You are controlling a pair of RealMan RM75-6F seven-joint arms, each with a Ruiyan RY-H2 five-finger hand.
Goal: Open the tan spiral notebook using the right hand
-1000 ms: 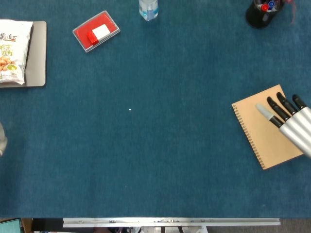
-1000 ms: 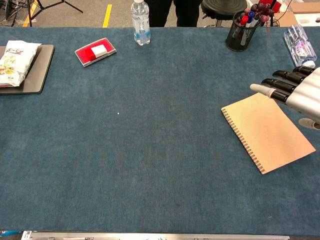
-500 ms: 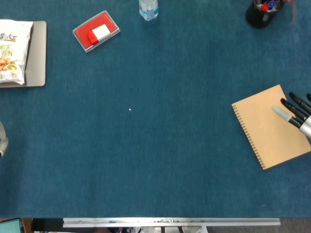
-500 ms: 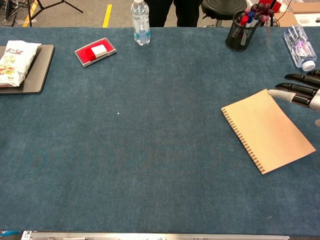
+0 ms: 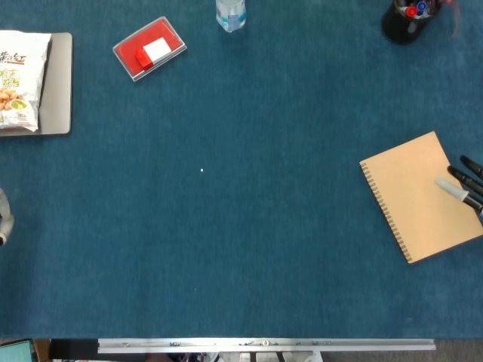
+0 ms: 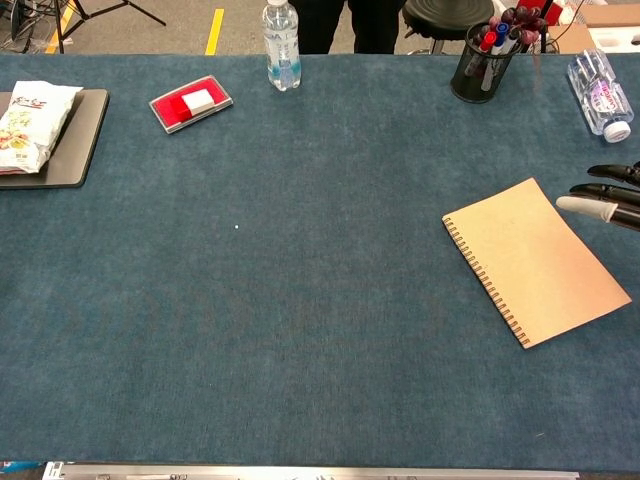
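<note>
The tan spiral notebook [image 5: 419, 197] [image 6: 535, 262] lies shut and flat on the blue table cloth at the right, its wire binding along its left edge. Only the straight, spread fingertips of my right hand [image 5: 464, 185] [image 6: 608, 195] show at the right frame edge. They hold nothing. In the head view they overlap the notebook's right edge; in the chest view they hover just right of its far corner. A grey bit of my left hand [image 5: 3, 219] shows at the left edge, with its fingers hidden.
A black pen cup [image 6: 480, 55] stands at the back right, and a plastic bottle [image 6: 598, 95] lies beside it. A water bottle [image 6: 281, 45] and a red box [image 6: 191, 102] sit at the back. A snack bag [image 6: 30, 115] lies on a grey tray [image 6: 78, 140] at far left.
My right hand has drawn back to the right, off the notebook's cover, until only its fingertips remain in view. The notebook has not moved.
</note>
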